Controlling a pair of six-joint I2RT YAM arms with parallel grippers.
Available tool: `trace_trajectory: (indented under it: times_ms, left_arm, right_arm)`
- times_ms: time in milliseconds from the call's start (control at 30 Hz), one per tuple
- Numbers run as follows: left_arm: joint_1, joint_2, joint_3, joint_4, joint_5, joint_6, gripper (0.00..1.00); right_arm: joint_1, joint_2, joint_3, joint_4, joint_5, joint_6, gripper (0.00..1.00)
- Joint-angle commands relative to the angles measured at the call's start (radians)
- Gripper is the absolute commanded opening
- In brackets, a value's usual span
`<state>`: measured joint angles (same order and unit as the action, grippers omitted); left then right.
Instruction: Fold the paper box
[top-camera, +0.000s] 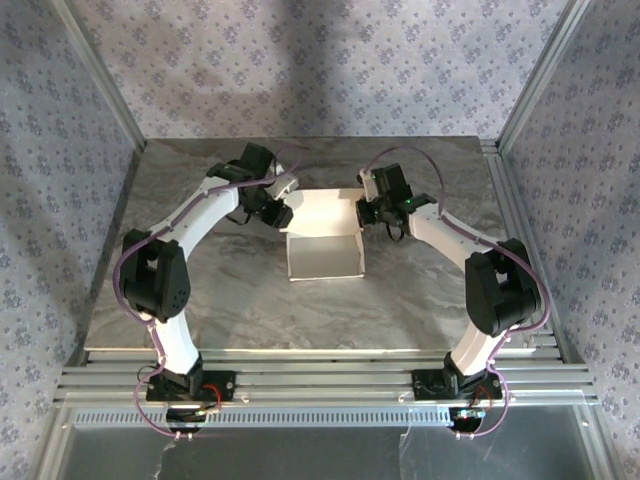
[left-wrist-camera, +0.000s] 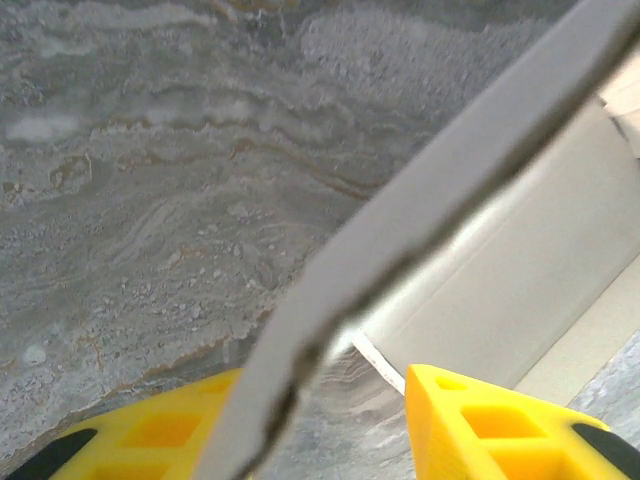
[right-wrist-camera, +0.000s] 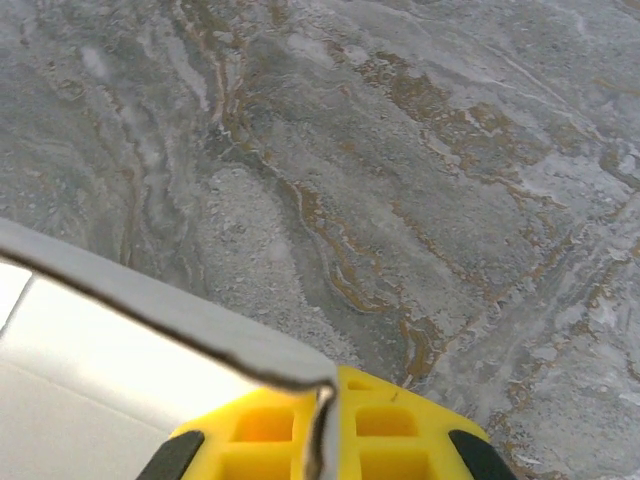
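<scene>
top view: the paper box (top-camera: 322, 240) sits mid-worktop (top-camera: 200, 300), half raised, with the left claw (top-camera: 278, 212) and right claw (top-camera: 368, 212) at its side walls. left wrist: jaws apart, a wall edge loose between them. right wrist: claw pinched shut on the opposite wall. risk: the unclamped wall may spring back flat.

Grey marbled worktop (right-wrist-camera: 420, 150) with brown veins, white paper box (right-wrist-camera: 90, 380) at lower left, its thin wall edge pinched between the closed yellow jaws of the right gripper (right-wrist-camera: 324, 405) at bottom centre
</scene>
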<state>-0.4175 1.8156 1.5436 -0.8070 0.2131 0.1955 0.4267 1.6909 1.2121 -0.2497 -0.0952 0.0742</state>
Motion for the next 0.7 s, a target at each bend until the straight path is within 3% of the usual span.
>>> trace_trajectory:
  times_ms: [0, 200, 400, 467, 667]
  left_arm:
    - [0.017, -0.002, -0.007, 0.044, 0.023, 0.043, 0.42]
    - [0.026, 0.051, 0.007, 0.104, 0.062, 0.019, 0.40]
    - [0.050, 0.071, 0.036, 0.173, -0.063, 0.010, 0.42]
    - [0.096, 0.068, 0.045, 0.199, 0.017, -0.001, 0.43]
    - [0.224, 0.149, 0.139, 0.219, 0.444, 0.035, 0.43]
  right_arm:
    - [-0.011, 0.001, 0.017, 0.002, -0.066, -0.041, 0.00]
    - [-0.028, 0.012, 0.030, -0.011, -0.097, -0.052, 0.00]
    - [-0.035, 0.031, 0.052, -0.030, -0.140, -0.088, 0.00]
    - [-0.037, 0.039, 0.065, -0.045, -0.160, -0.110, 0.00]
    - [-0.084, 0.061, 0.136, -0.172, -0.362, -0.255, 0.00]
